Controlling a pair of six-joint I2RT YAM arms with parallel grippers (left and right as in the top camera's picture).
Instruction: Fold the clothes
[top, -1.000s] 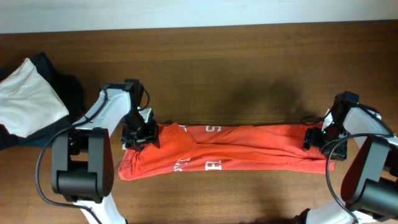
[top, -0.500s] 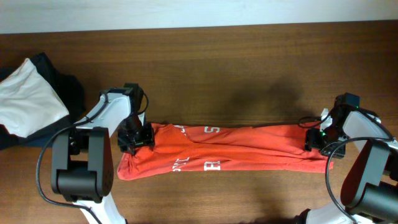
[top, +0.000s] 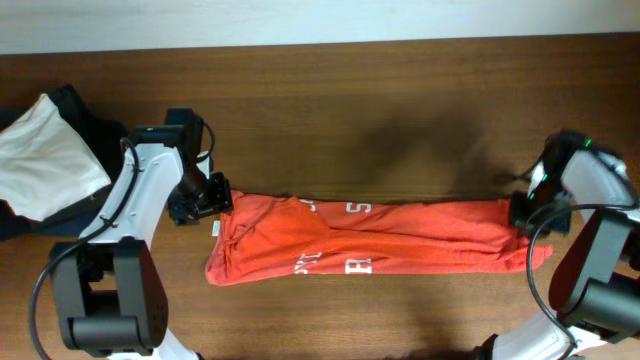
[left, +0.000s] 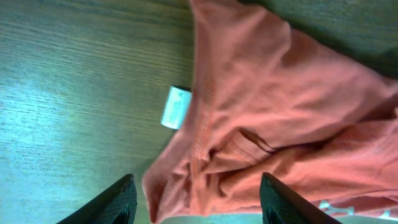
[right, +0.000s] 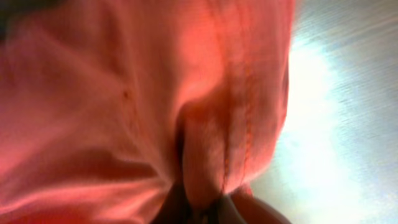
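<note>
The clothes, an orange-red T-shirt with white lettering, lie folded into a long band across the front of the table. My left gripper stands open just off the band's left end, apart from the cloth in the overhead view. In the left wrist view the shirt bunches between and beyond the spread fingers, and a small white label sticks out on the wood. My right gripper is shut on the band's right end. The right wrist view shows a pinched fold of orange fabric filling the frame.
A plain white folded garment lies on a dark navy one at the far left, close behind the left arm. Bare wooden tabletop stretches behind the shirt, and its front edge is near.
The left gripper has drawn back to the left, off the shirt's left end. The right gripper has closed on the right end. The whole shirt has shifted slightly right.
</note>
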